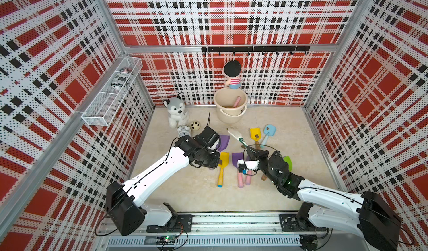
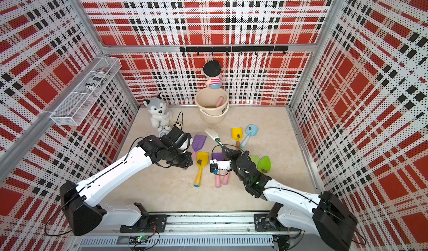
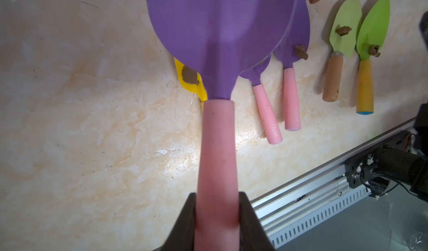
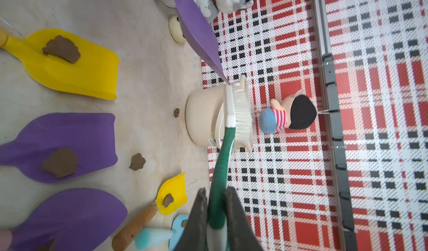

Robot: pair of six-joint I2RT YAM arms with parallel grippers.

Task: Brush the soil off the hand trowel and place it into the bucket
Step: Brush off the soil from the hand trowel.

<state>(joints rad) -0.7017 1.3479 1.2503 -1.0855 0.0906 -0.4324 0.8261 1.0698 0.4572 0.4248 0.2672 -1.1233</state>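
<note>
Left gripper [image 3: 217, 200]: closed on the pink handle of the purple trowel [image 3: 217, 25].
Right gripper [image 4: 216, 197]: closed on the green-handled brush [image 4: 223, 159].
Bucket [image 1: 229, 118]: upright by the back wall [image 1: 266, 80].
Soil [image 4: 60, 163]: lumps on other trowels [image 4: 76, 131] lying flat.

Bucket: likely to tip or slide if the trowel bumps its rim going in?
Probably light: the bucket looks like thin plastic, so a bump could slide it on the smooth table. It seems to narrow toward the base, so a rim hit may tip it. The back wall close behind should limit travel.
</note>
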